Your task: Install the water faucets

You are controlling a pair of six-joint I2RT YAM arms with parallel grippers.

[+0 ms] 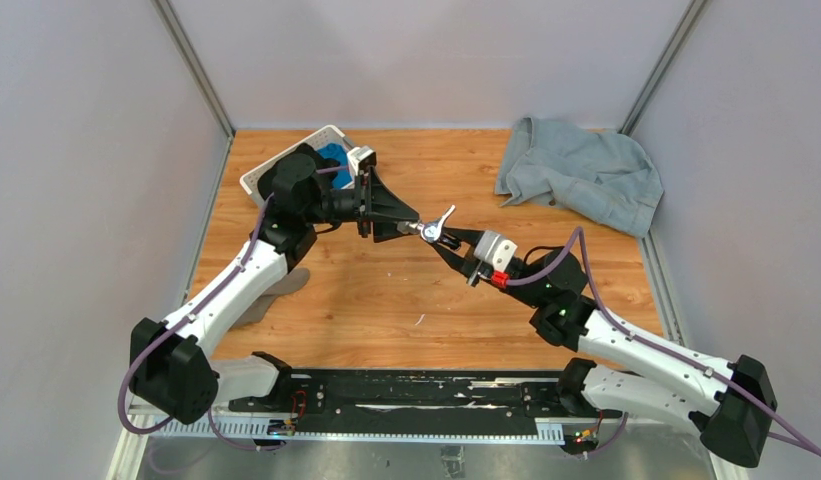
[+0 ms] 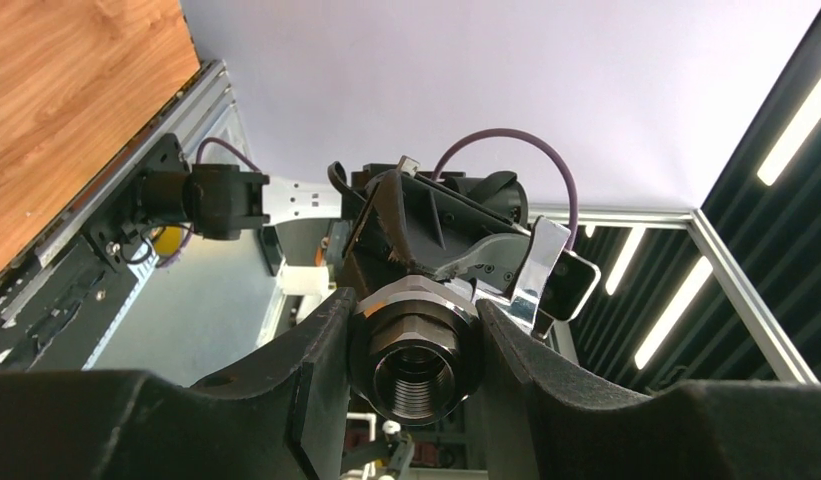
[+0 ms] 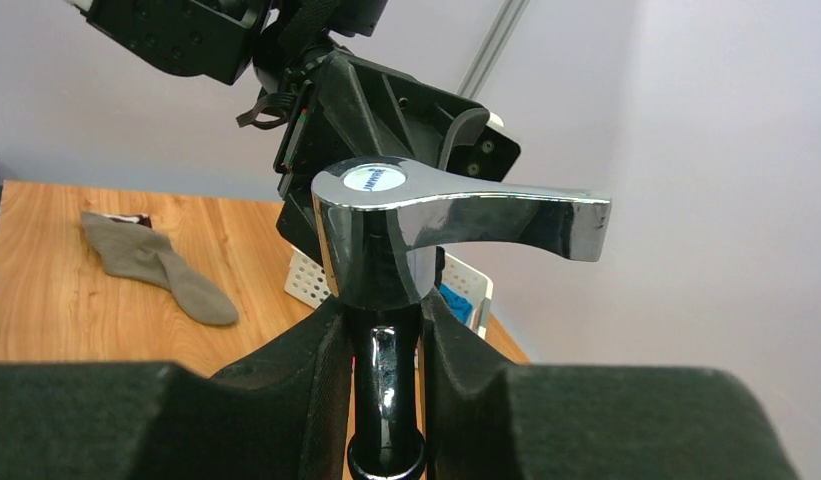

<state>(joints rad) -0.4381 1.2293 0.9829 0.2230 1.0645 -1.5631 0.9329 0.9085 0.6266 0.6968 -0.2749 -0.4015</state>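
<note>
My two grippers meet in mid-air over the middle of the wooden table. My left gripper (image 1: 404,228) (image 2: 416,350) is shut on the grey threaded nut fitting (image 2: 418,352), its open threaded bore facing the left wrist camera. My right gripper (image 1: 454,243) (image 3: 384,340) is shut on the shiny tap's body (image 3: 386,380). The tap's chrome handle (image 3: 456,215) (image 1: 442,220) sticks up above the fingers. In the top view the tap and the nut fitting (image 1: 416,229) touch end to end; whether they are threaded together I cannot tell.
A white perforated basket (image 1: 291,160) with something blue in it stands at the back left, behind the left arm. A grey cloth (image 1: 578,170) lies crumpled at the back right. A grey sock (image 3: 156,262) lies on the table at the left.
</note>
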